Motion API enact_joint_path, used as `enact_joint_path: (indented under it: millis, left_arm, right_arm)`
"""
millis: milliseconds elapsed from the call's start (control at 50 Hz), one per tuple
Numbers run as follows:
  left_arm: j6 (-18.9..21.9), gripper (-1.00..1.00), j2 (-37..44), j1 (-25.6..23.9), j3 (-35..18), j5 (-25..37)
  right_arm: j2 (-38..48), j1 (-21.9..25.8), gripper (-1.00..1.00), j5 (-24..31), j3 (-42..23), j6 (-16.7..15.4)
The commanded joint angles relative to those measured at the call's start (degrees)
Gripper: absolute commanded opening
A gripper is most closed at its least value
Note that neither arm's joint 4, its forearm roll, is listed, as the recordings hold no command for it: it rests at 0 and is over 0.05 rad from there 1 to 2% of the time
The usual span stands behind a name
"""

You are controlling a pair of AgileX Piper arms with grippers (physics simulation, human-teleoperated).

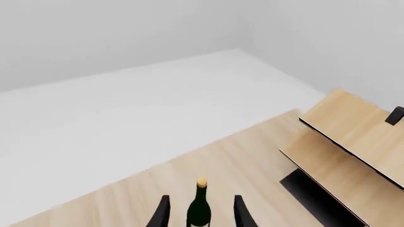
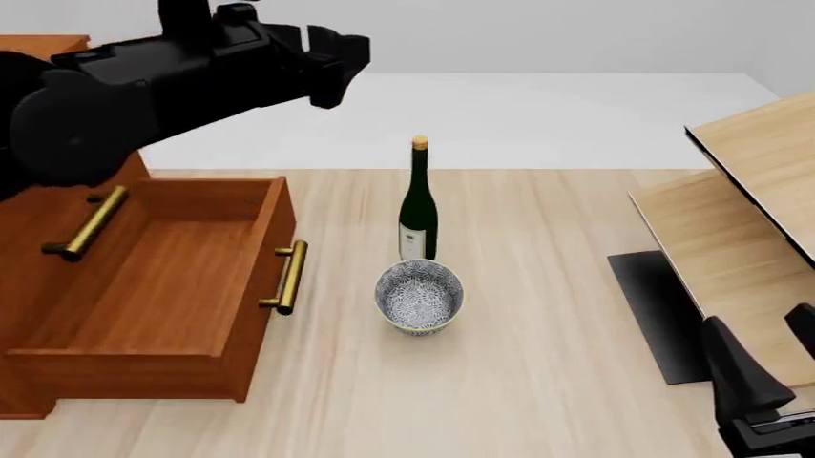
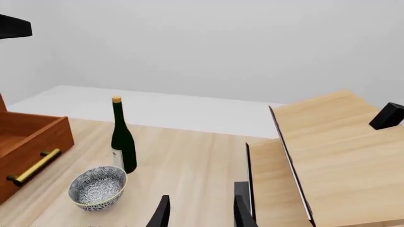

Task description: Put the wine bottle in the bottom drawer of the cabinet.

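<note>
Wine bottle [image 2: 418, 205] upright, long axis vertical, cap up, behind bowl [image 2: 419, 296].

Front cam sits high on the arms' side, looking forward and down over the whole table [image 2: 535, 382]. Left wrist cam looks forward across the table, the wine bottle [image 1: 199, 208] low in its view; right wrist cam sits low at the near right, facing across. All three share the bottle.
</note>
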Motion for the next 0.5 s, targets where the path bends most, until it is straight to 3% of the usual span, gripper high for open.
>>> enact_joint_path:
  millis: [20, 500]
  left_arm:
    - [-0.4, 1.00, 4.4, -1.8, -3.0, -2.5]
    - [1.1, 1.00, 13.5, -3.0, -8.0, -5.7]
  right_arm:
    - [0.2, 0.2, 1.00, -0.1, 0.2, -0.2]
    - [0.2, 0.4, 1.00, 0.2, 0.5, -0.2]
